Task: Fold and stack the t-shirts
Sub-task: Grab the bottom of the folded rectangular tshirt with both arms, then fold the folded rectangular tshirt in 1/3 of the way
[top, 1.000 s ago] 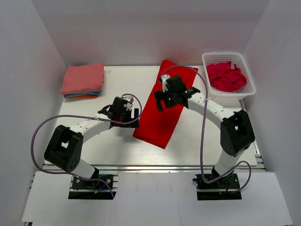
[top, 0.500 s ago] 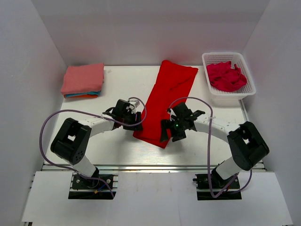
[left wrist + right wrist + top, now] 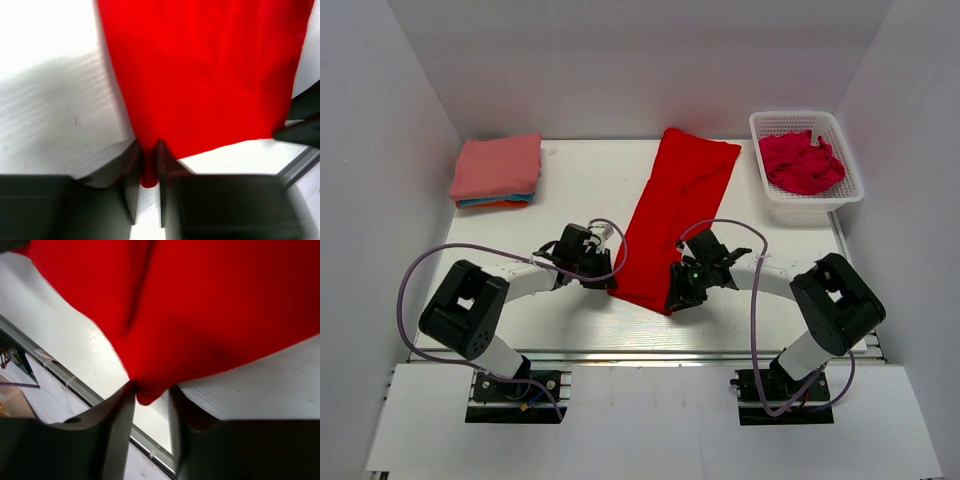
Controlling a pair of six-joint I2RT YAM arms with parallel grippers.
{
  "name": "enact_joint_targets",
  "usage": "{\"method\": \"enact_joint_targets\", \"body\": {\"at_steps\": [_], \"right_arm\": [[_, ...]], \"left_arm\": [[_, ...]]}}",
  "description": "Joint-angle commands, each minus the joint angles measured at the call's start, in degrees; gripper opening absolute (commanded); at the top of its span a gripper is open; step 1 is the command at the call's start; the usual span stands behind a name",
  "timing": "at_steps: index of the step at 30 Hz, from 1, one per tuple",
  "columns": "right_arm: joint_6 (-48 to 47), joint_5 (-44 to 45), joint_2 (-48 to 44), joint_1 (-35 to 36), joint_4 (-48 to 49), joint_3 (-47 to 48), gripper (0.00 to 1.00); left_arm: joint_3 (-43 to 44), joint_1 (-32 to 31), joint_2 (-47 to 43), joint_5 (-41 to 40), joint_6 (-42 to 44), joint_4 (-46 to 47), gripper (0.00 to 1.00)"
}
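Note:
A bright red t-shirt (image 3: 672, 215), folded into a long strip, lies slantwise across the middle of the table. My left gripper (image 3: 608, 272) sits at its near left corner, and in the left wrist view that gripper (image 3: 148, 166) is shut on the red cloth (image 3: 200, 75). My right gripper (image 3: 678, 292) is at the near right corner. In the right wrist view its fingers (image 3: 152, 400) still stand apart around the red corner (image 3: 150, 392), which reaches both fingers. Folded t-shirts (image 3: 498, 168) are stacked at the back left, salmon-pink on top.
A white lattice basket (image 3: 812, 205) at the back right holds crumpled crimson-pink shirts (image 3: 800, 162). The table's near metal rail (image 3: 75, 385) runs just below the right gripper. Dark parts of the right arm (image 3: 302, 120) show at the right of the left wrist view.
The right arm swung from the shirt's middle to its near right corner. The left gripper slid to the near left corner and shut on it. The right jaws narrowed.

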Motion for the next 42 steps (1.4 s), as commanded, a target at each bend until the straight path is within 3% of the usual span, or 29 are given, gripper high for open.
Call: {"method": "enact_joint_targets", "body": {"at_steps": [1,2,3,4,5,11,16,21,33,42], "right_arm": [[0.70,-2.67,1.15,0.52,5.55,-3.07,0.36],[0.88,-2.59,0.97,0.43,6.70,-3.78,0.31],[1.40,-1.72,0.53,0.52,8.19,-4.48,0.13],[1.49,-1.19,0.01,0.35,9.60,-5.44,0.06],[1.23,-1.01,-0.34,0.61,10.40,-5.89,0.00],[-2.72,-7.07,-5.61,2.45,7.78,-8.26,0.00],[-4.74,-7.85,-12.83,3.42,2.94,-9.50,0.00],[-9.84,-6.65,-10.83,3.07,1.98,-6.78,0.00],[-9.49,14.71,-9.40,-1.93,-2.60,7.10,0.00],[-13.36,19.72,-2.82,-8.00,-7.09,18.70,0.00]], "left_arm": [[-2.51,-0.58,-0.95,1.06,-0.82,-0.77,0.22],[-2.51,-0.58,-1.47,1.67,-0.82,-0.24,0.18],[-3.03,-0.58,-1.48,1.68,-0.82,-0.24,0.13],[-3.04,-0.58,-1.48,1.68,-0.82,-0.23,0.00],[-3.04,-0.58,-2.09,1.68,-0.82,-0.23,0.00],[-6.54,-0.58,-10.60,0.54,-4.33,-5.84,0.00],[-7.18,-0.58,-24.29,-2.27,-6.27,-12.35,0.00],[-7.17,-0.58,-27.40,0.27,-5.74,-6.24,0.00],[13.37,0.56,-6.59,-0.08,-2.50,-0.23,0.00],[31.14,1.09,9.22,-5.88,-3.19,-3.14,0.00]]}}
